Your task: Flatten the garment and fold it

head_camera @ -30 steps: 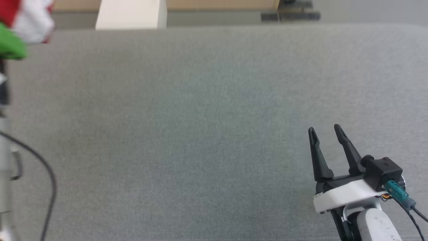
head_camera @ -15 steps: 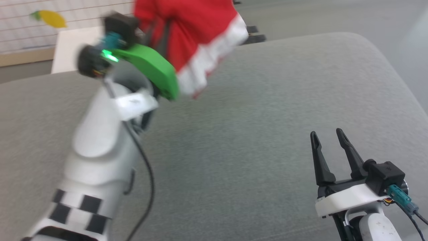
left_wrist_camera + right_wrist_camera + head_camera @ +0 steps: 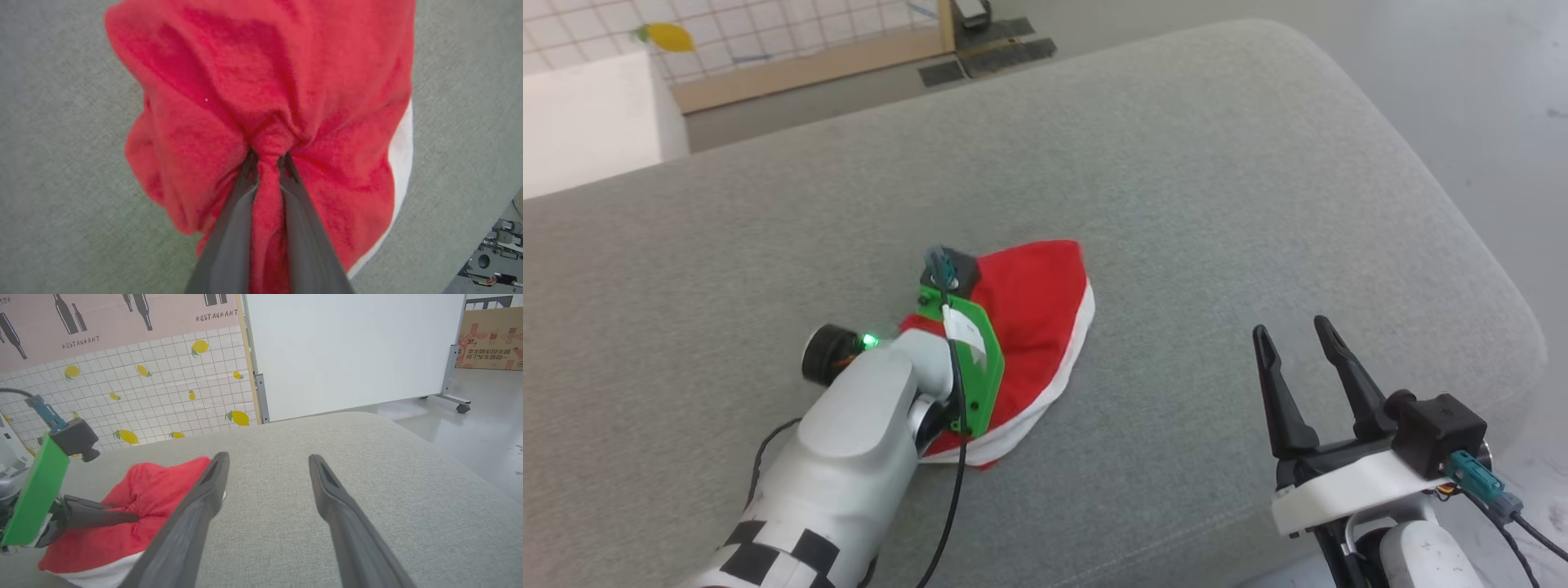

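The garment point(image 3: 1037, 327) lay bunched near the middle of the grey cushion point(image 3: 1258, 163). The left gripper point(image 3: 267, 155) pinched a red fold; the right gripper point(image 3: 1291, 327), jaws spread, hovered near its right edge. Flattening well probably required it to take the white hem, then draw outward.

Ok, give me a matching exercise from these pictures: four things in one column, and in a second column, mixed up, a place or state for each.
Column one:
1. left gripper
2. right gripper
3. garment
4. white panel

Column two:
A. standing upright beyond the grey cushion
B. fingers apart, holding nothing
C. lying bunched on the grey cushion
D. fingers pinching red fabric

Pairs: 1-D, 2-B, 3-C, 4-A
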### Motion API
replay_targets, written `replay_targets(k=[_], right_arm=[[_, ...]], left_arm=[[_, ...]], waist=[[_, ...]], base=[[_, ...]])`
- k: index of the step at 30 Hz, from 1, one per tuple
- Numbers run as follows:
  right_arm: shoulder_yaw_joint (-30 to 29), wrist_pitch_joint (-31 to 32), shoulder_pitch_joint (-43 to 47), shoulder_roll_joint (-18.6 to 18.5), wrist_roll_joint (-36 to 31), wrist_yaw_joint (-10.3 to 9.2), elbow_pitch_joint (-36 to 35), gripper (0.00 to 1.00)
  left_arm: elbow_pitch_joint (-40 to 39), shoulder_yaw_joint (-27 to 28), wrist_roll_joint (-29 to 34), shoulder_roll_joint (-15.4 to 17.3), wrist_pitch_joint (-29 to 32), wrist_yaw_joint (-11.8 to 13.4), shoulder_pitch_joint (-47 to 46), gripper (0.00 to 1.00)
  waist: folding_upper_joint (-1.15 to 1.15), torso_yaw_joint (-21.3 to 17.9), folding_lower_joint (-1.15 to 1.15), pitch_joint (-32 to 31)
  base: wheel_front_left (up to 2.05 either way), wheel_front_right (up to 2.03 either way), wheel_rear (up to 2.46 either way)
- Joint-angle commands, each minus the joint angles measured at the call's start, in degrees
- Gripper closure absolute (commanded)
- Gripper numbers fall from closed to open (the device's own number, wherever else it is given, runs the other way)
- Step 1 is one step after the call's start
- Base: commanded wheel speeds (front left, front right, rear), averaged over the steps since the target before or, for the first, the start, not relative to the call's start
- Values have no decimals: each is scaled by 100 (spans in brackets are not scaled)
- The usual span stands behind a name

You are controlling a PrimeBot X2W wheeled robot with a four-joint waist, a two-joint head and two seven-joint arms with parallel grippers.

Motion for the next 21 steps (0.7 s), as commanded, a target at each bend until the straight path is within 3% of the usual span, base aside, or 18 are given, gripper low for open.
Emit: replay_targets(k=[1, 2, 3, 4, 5, 6, 9, 13, 16, 21], right_arm=[[18, -49, -90, 2, 46, -9, 27, 0], [18, -57, -94, 2, 58, -9, 44, 0], [13, -63, -93, 2, 67, -9, 61, 0], [12, -69, -91, 2, 68, -9, 80, 0], [12, -73, -89, 2, 60, -9, 98, 0], [15, -83, -62, 2, 21, -9, 125, 0], [-57, -89, -15, 2, 3, -9, 107, 0], [-141, -71, 48, 2, -40, -9, 64, 0], [-256, -47, 98, 2, -66, -9, 5, 0], [-363, 31, 155, 2, -101, -9, -107, 0]], left_arm=[[93, -32, -97, -6, 115, -34, 66, 100], [135, -33, -112, 3, 132, -36, 52, 100], [133, -36, -101, 17, 72, -35, 27, 7], [99, -27, -80, 43, -85, -14, -17, 0], [68, 6, -85, 54, -235, 12, -40, 0], [-161, 260, -211, 62, -1040, 137, -55, 0], [-561, 539, -278, 84, -2243, 270, 13, 0], [-1003, 829, -415, 113, -3439, 288, 305, 0], [-1385, 964, -438, 183, -3876, 266, 595, 0], [-2386, 1245, -264, 353, -4017, 302, 1337, 0]], waist=[[0, -155, 0, 156], [0, -149, 0, 159], [0, -130, 0, 158], [0, -90, 0, 155], [0, -52, 0, 138], [0, 111, 0, 20], [0, 363, 0, -116], [0, 753, 0, -321], [0, 1070, 0, -445], [0, 1549, 0, -583]], base=[[0, 0, 0], [0, 0, 0], [0, 0, 0], [0, 0, 0], [0, 0, 0], [0, 0, 0], [0, 0, 0], [0, 0, 0], [0, 0, 0], [0, 0, 0]])
